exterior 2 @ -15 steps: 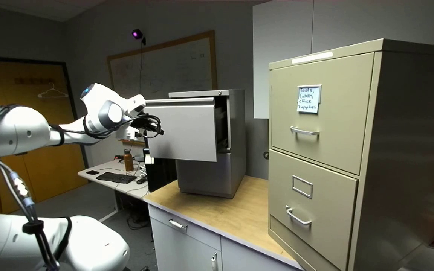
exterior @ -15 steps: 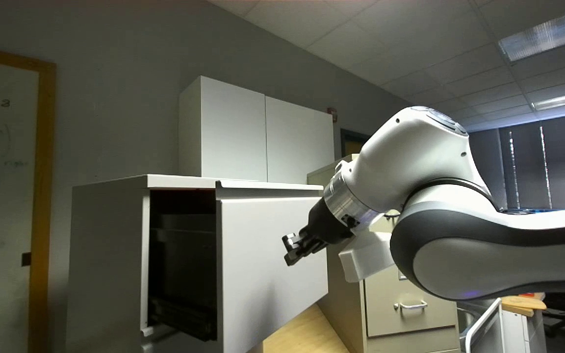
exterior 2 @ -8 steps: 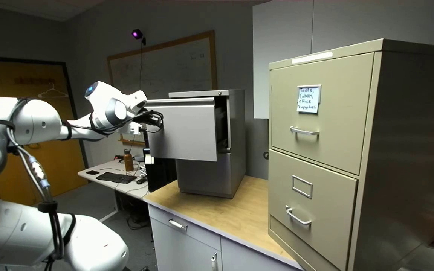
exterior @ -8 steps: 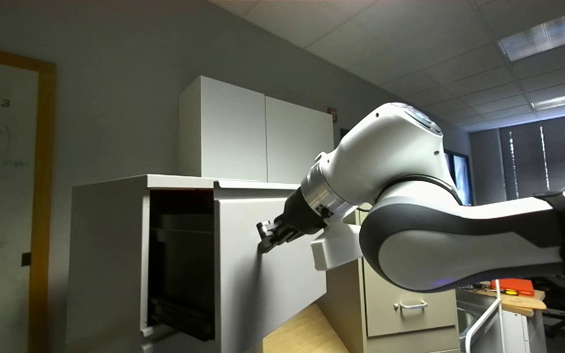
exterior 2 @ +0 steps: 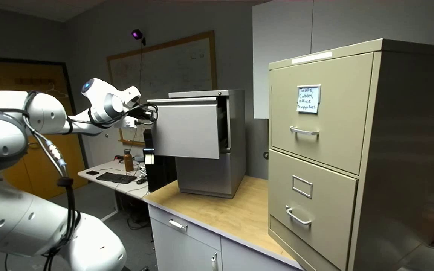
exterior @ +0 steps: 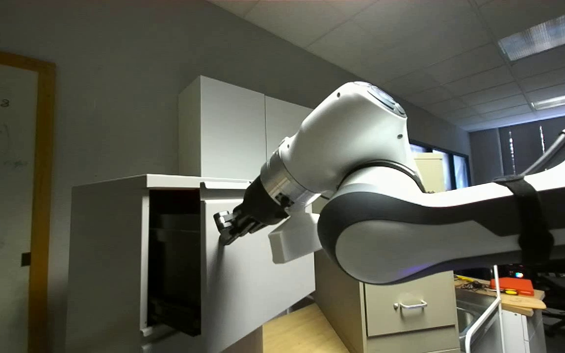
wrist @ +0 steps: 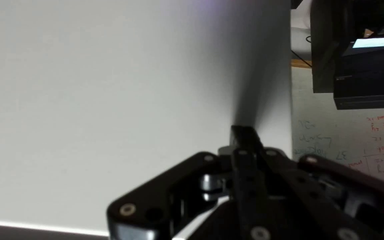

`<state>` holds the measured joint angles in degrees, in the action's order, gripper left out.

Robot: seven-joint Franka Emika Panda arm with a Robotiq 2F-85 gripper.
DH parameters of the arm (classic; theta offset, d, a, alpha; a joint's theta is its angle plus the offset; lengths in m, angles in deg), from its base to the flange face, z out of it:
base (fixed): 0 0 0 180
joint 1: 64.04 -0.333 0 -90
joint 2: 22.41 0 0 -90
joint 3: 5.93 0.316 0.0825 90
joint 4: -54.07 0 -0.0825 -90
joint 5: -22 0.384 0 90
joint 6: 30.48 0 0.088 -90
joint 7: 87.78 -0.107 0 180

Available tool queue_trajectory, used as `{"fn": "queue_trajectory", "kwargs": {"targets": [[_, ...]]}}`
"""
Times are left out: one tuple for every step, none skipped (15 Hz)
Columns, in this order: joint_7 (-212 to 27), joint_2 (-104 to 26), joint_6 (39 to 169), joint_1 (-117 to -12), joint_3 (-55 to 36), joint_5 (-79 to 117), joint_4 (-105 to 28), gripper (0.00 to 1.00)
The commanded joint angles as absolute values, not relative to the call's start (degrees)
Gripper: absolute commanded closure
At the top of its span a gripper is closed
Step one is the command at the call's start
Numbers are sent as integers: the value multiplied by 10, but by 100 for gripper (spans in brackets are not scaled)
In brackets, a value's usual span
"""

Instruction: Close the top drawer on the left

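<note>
The top drawer (exterior: pixel 258 274) is pale grey-white with a plain flat front. It stands partly out of its matching cabinet (exterior: pixel 106 260), and its dark inside shows through the side gap. In an exterior view the drawer (exterior 2: pixel 187 130) sits above a shut lower drawer (exterior 2: pixel 205 177). My gripper (exterior: pixel 222 229) is shut and empty, its fingertips at the drawer front near one side edge. In an exterior view cables partly cover the gripper (exterior 2: pixel 152 115). In the wrist view the fingertips (wrist: pixel 243 130) are together and appear to touch the front panel (wrist: pixel 95 100), meeting their shadow.
A beige filing cabinet (exterior 2: pixel 320 158) with handled drawers stands beside it on a wooden counter (exterior 2: pixel 217 210). A white two-door cabinet (exterior: pixel 231 130) hangs on the wall. A desk (exterior 2: pixel 106 171) with a keyboard (exterior 2: pixel 116 177) and a bottle (exterior 2: pixel 128 161) stands behind.
My arm has moved up to the drawer front and on towards the cabinet. The drawer has slid a little way in, and its side gap is narrower. The gripper stays shut.
</note>
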<state>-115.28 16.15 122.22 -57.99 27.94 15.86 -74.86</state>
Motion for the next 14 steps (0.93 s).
{"fn": "queue_trajectory", "kwargs": {"targets": [[-1181, 99, 1217, -524, 332, 119, -653, 100], [-1188, 90, 1216, -503, 348, 105, -635, 100], [-1194, 81, 1215, -484, 362, 92, -617, 100], [-1201, 73, 1215, -463, 377, 76, -601, 100], [-1209, 66, 1214, -437, 394, 57, -583, 100], [-1216, 59, 1213, -414, 408, 39, -567, 100], [-1225, 51, 1211, -391, 422, 22, -550, 100], [-1233, 40, 1208, -369, 436, 7, -533, 100], [-1241, 28, 1205, -350, 449, -6, -517, 100], [-1248, 14, 1202, -333, 461, -14, -502, 100], [-1253, -5, 1197, -324, 471, -17, -488, 100], [-1259, -25, 1195, -321, 478, -16, -479, 100], [-1251, -37, 1196, -305, 495, 6, -470, 100], [-1248, -61, 1199, -314, 498, 22, -464, 100]]}}
